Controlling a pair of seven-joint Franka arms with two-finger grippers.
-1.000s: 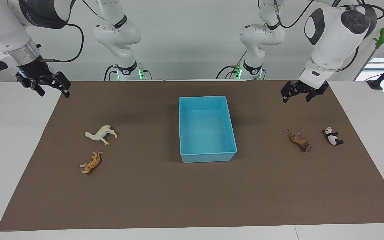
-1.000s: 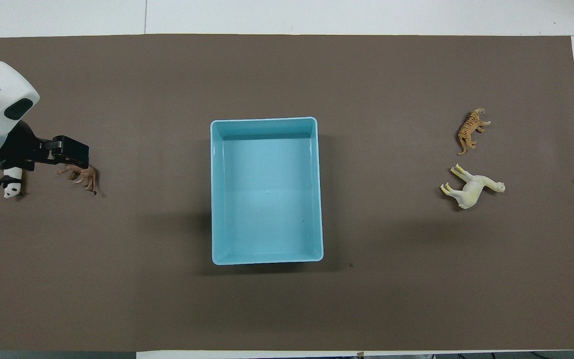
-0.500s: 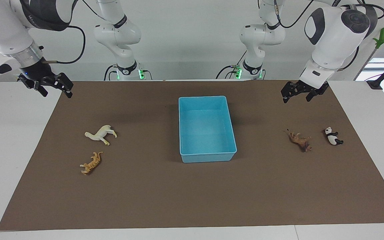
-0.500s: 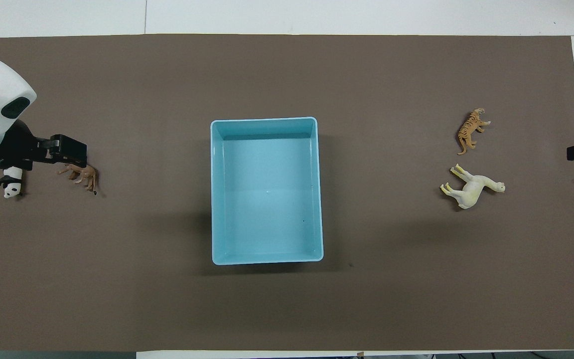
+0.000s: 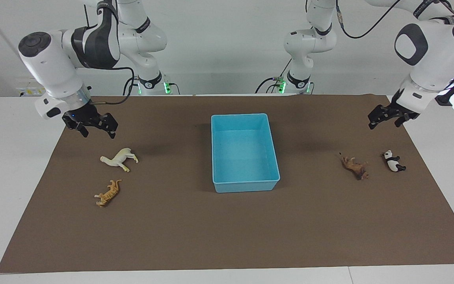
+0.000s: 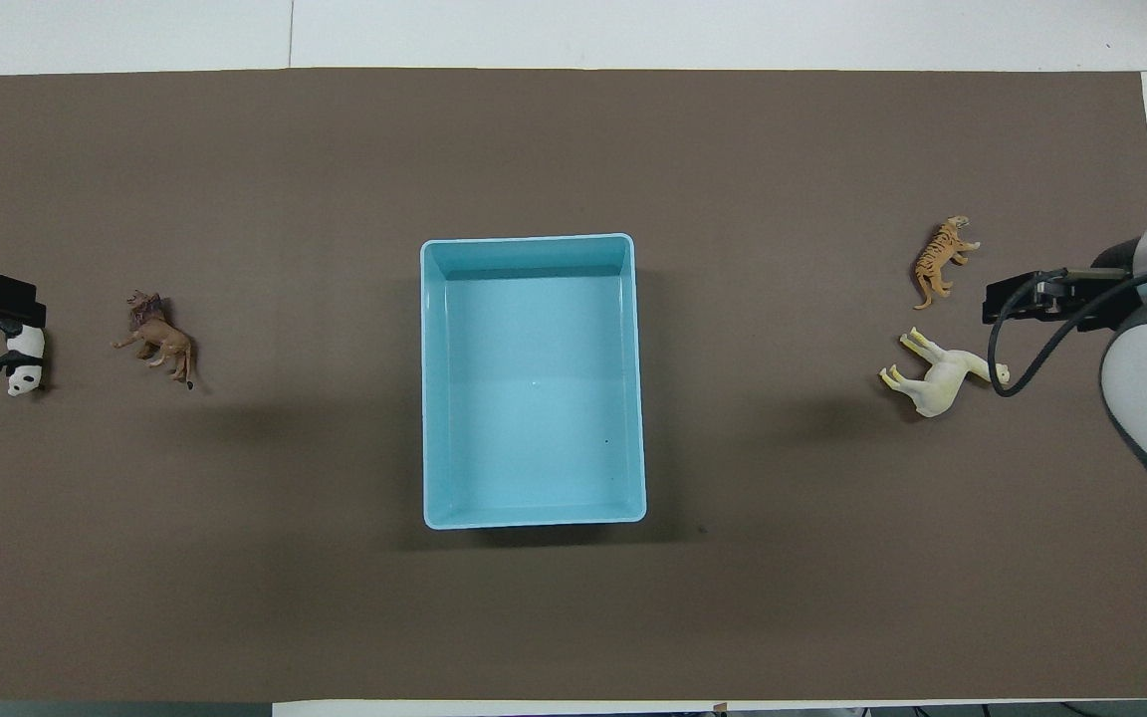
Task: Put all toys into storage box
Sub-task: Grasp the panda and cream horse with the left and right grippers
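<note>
The light blue storage box (image 5: 245, 152) sits in the middle of the brown mat (image 5: 227, 236) with nothing in it, and all four toys lie on the mat outside it. The white horse (image 5: 119, 159) and the striped tiger (image 5: 108, 193) lie toward the right arm's end, where the right gripper (image 5: 93, 128) hangs open and holds nothing, up in the air near the horse. The brown lion (image 5: 355, 167) and the panda (image 5: 393, 161) lie toward the left arm's end, where the left gripper (image 5: 384, 118) hangs open and holds nothing, up above the mat near the panda.
</note>
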